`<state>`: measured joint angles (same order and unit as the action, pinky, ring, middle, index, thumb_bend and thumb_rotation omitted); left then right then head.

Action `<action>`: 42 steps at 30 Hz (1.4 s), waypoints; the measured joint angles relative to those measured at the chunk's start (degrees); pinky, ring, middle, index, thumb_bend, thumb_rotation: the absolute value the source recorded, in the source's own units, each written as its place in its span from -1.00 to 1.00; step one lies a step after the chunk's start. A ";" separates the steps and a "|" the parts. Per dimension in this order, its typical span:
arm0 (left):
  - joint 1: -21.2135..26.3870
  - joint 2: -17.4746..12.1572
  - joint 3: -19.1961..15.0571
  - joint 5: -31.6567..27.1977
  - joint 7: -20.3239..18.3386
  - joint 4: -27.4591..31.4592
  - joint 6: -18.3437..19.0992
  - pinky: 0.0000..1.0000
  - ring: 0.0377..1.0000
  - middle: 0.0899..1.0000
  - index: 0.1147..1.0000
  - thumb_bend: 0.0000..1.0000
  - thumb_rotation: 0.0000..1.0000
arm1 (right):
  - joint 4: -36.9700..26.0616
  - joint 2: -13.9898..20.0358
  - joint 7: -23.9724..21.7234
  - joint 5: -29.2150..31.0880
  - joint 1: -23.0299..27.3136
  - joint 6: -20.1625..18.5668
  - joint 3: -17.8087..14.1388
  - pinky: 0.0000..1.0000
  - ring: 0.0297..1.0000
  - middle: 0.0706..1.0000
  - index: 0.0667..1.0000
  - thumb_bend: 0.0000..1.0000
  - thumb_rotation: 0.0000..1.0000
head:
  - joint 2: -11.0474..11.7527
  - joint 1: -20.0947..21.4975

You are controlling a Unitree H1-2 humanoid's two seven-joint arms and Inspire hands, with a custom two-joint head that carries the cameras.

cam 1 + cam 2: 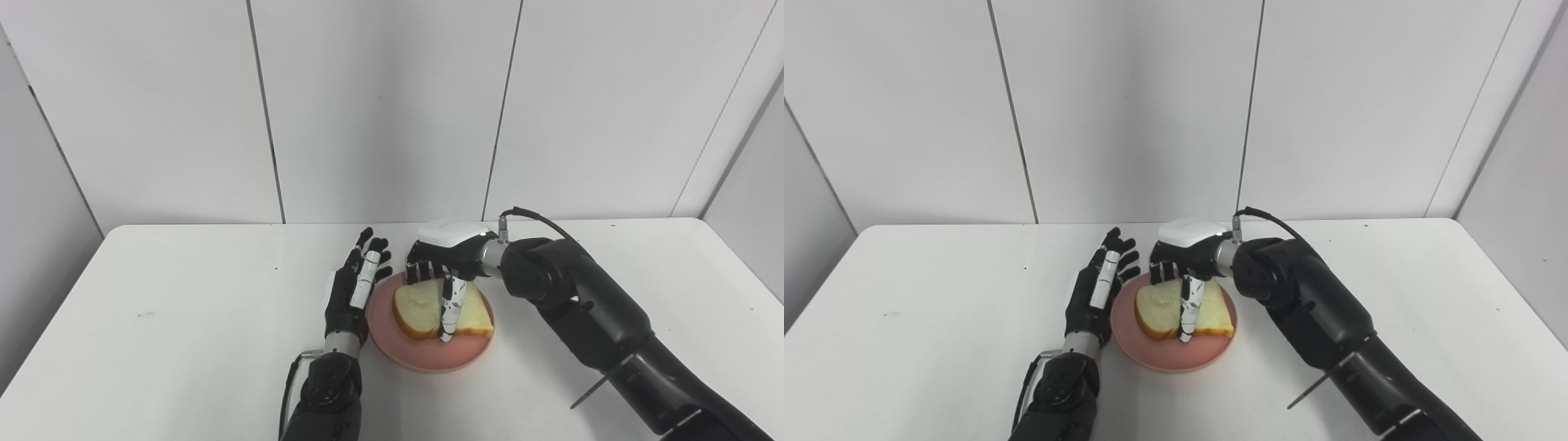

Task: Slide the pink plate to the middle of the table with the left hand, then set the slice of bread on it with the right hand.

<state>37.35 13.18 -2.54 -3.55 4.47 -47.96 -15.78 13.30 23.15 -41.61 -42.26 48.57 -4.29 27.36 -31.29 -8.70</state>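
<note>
Plates: one – pink plate (422, 358)
Bread: one – slice of bread (419, 309), lying on the plate
Hands: two – left hand (355, 288), right hand (442, 263)
Tables: one – white table (153, 318)

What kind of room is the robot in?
Probably a test room or lab, not a kitchen: plain white wall panels, a bare white table, and only a pink plate holding bread.
</note>
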 measured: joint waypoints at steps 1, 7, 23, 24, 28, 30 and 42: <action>0.00 0.00 -0.01 0.00 0.00 0.00 0.00 0.58 0.67 0.67 0.76 0.65 0.55 | 0.01 -0.13 0.01 0.00 0.00 0.00 0.00 -0.24 -0.12 -0.12 -0.07 0.06 -1.00 | -0.09 0.00; -0.06 0.00 0.01 0.00 0.00 0.23 0.01 0.61 0.68 0.68 0.78 0.64 0.55 | 2.16 -1.32 0.07 -0.48 0.01 0.00 0.55 -0.20 -0.09 -0.11 -0.07 0.06 -1.00 | -0.44 0.09; -0.30 0.01 0.01 0.00 0.00 0.72 0.01 0.53 0.65 0.67 0.75 0.62 0.53 | 5.05 -2.35 3.95 1.26 0.01 0.75 0.86 -0.20 -0.09 -0.12 -0.07 0.06 -1.00 | -0.97 0.70; -0.34 0.01 0.02 0.00 0.00 0.77 0.01 0.53 0.66 0.68 0.75 0.61 0.53 | 5.16 -2.39 4.06 1.25 0.01 0.75 0.92 -0.20 -0.09 -0.12 -0.07 0.06 -1.00 | -0.97 0.70; -0.57 0.02 0.09 0.01 0.00 1.06 0.01 0.54 0.65 0.67 0.74 0.61 0.54 | 5.80 -2.42 4.45 1.15 0.01 0.75 1.22 -0.21 -0.10 -0.13 -0.06 0.06 -1.00 | -1.23 0.79; -0.61 0.02 0.14 0.02 0.01 1.06 0.01 0.53 0.65 0.67 0.74 0.60 0.55 | 5.82 -2.42 4.49 1.16 0.01 0.75 1.23 -0.19 -0.07 -0.12 -0.05 0.06 -1.00 | -1.32 0.88; -0.63 0.02 0.42 0.11 0.04 1.10 0.02 0.52 0.68 0.66 0.75 0.59 0.57 | 5.46 -2.39 4.46 -1.32 -0.06 0.43 2.27 0.30 0.53 0.57 0.33 0.82 -0.68 | -1.41 1.41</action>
<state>36.73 13.20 -2.12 -3.44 4.51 -46.87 -15.75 18.75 20.76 -37.14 -43.59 48.51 -3.86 29.63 -32.70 -7.30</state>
